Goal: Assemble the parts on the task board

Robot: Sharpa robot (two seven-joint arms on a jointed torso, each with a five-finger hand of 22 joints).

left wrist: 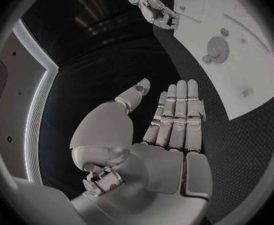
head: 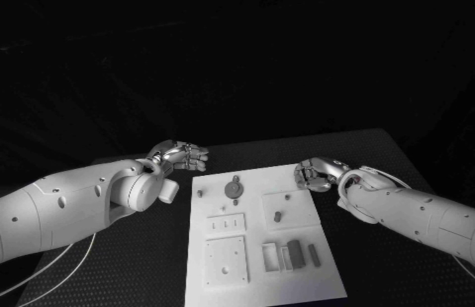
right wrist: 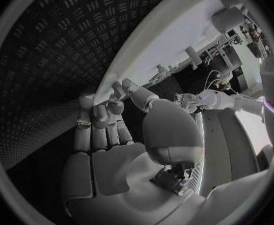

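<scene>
The white task board [head: 259, 279] lies in the middle of the black table. On it are a round grey part [head: 233, 189], a small grey part [head: 278, 217] and upright grey blocks [head: 295, 252] near the front. My left hand [head: 180, 157] hovers off the board's far left corner, with its fingers [left wrist: 174, 116] straight and the thumb apart, holding nothing. My right hand [head: 317, 174] is at the board's far right edge. Its fingers [right wrist: 102, 122] reach toward the board's edge [right wrist: 150, 60] with nothing between them.
Flat white plates with slots and holes [head: 226, 252] sit on the board's left half. Black textured table [head: 376, 149] surrounds the board. A thin cable [head: 60, 259] runs under my left arm at the table's left side.
</scene>
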